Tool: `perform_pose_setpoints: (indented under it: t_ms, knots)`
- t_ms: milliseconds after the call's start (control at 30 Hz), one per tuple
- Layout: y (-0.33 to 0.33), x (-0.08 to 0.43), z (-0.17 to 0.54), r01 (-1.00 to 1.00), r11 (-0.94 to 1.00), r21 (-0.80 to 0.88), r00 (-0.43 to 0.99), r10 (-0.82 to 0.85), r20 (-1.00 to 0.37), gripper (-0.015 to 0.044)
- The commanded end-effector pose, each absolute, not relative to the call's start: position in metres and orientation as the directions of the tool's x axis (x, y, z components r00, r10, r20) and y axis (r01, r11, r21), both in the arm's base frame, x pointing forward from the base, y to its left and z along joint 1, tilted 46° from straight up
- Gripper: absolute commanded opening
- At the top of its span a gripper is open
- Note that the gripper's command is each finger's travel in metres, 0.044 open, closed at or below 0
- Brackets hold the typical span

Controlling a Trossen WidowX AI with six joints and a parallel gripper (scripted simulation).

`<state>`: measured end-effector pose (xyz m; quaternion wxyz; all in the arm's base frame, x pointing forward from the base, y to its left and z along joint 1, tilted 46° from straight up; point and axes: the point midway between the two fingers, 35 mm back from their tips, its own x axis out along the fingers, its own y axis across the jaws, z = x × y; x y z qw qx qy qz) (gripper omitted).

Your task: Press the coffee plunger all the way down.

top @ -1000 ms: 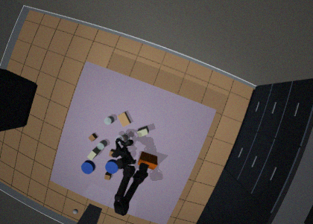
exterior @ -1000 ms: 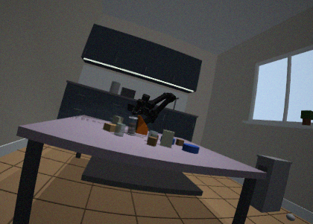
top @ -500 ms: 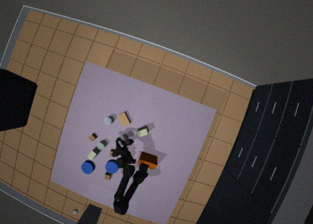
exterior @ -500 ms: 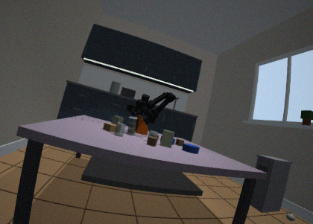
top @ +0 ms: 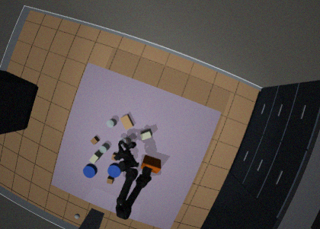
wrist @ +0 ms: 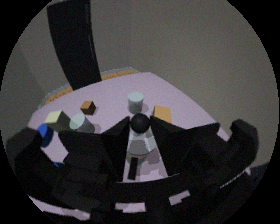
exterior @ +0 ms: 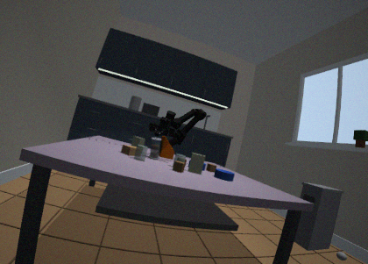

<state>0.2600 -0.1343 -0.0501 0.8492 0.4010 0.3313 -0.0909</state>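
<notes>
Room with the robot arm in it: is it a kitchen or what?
Probably a kitchen. A long dark counter runs along the back wall with dark cabinets hanging above it, and the floor is tan tile. The arm works at a table in the middle, and a window lets in daylight.

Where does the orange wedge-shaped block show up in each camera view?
Top: orange wedge-shaped block, just right of the black arm, lower middle of the lilac table.
Exterior: behind the coffee press, centre.
Wrist: not in view.
Shared landmark: the black arm beside it.
</notes>
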Motion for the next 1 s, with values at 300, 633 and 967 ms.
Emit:
perform_pose_setpoints:
  t_ms: [300, 633, 967]
  knots:
    - [-0.134, 0.260, -0.050, 0.421, 0.661, 0.621, 0.763, 0.112, -0.637, 0.0275]
    - [-0.135, 0.260, -0.049, 0.421, 0.661, 0.621, 0.762, 0.112, -0.637, 0.0440]
    - [-0.174, 0.236, 0.016, 0.427, 0.656, 0.622, 0.753, 0.122, -0.646, 0.0440]
